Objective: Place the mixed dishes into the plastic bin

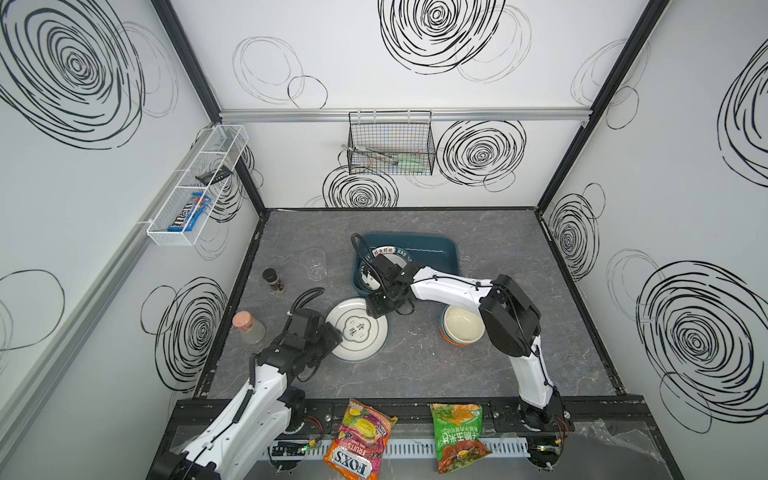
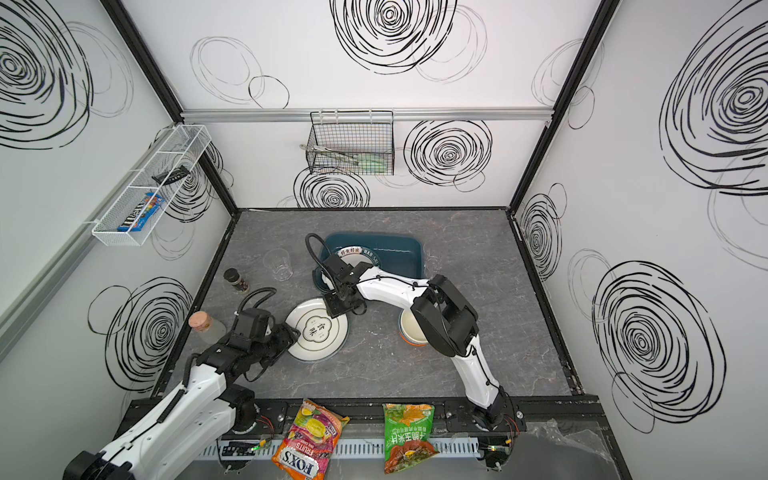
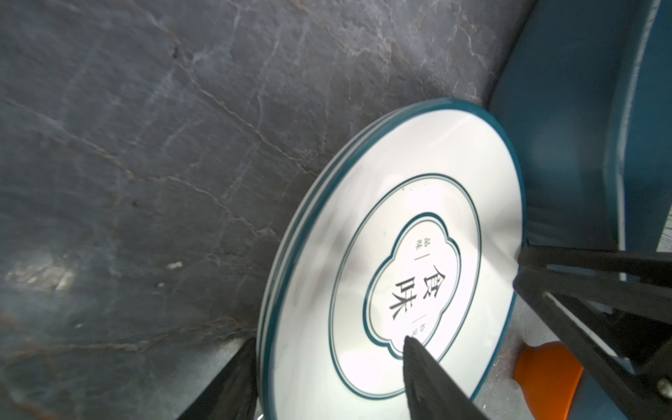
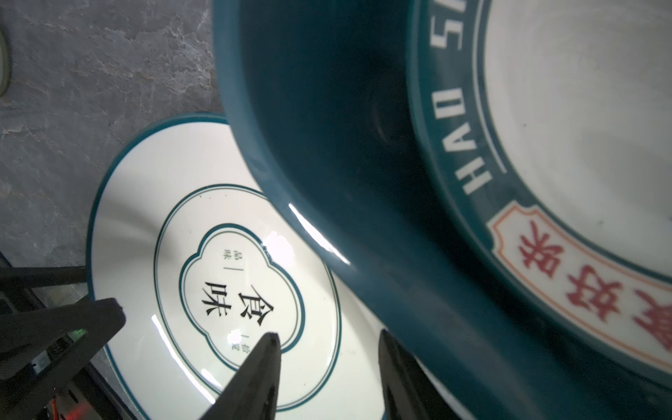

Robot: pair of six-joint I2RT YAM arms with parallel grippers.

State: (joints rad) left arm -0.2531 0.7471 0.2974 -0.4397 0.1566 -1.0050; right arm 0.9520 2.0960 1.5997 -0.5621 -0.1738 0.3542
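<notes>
Currently my left claw (image 1: 336, 337) and right claw (image 4: 327, 334) gape at the plate (image 1: 357, 332); shallow bite risks slippage against bin (image 1: 436, 262).

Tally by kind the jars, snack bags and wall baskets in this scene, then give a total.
Jars: 2 (dark-capped spice jar, cork-topped jar)
Snack bags: 2 (Fox's fruits bag, green bag)
Wall baskets: 2 (black wire basket, white mesh basket)
Total: 6
</notes>
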